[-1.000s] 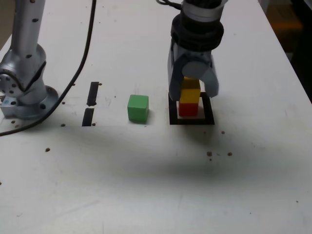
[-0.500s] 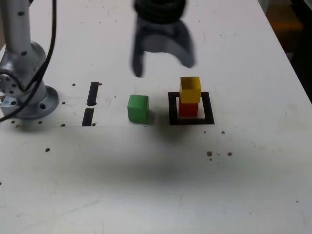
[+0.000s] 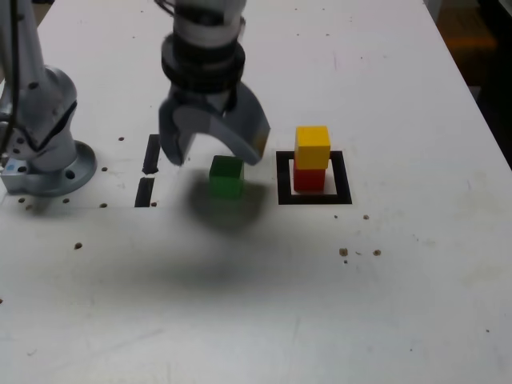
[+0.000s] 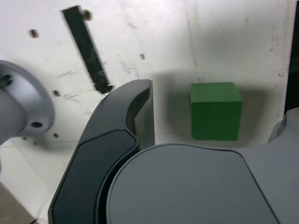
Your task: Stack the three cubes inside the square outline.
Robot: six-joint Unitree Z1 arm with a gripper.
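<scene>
Now poised over the green cube (image 3: 226, 176), jaws spread wide and holding nothing.

Seen in the exterior view: gripper (image 3: 214, 152) hanging at 12 o'clock of the green cube, fingers splayed to either side, not touching it. At 3 o'clock of that cube, well apart, square outline (image 3: 314, 196) with red cube (image 3: 310, 178) inside and yellow cube (image 3: 312, 146) stacked on top. At 9 o'clock, 2 short black strips (image 3: 149, 172), then the arm's base (image 3: 44, 164).
</scene>
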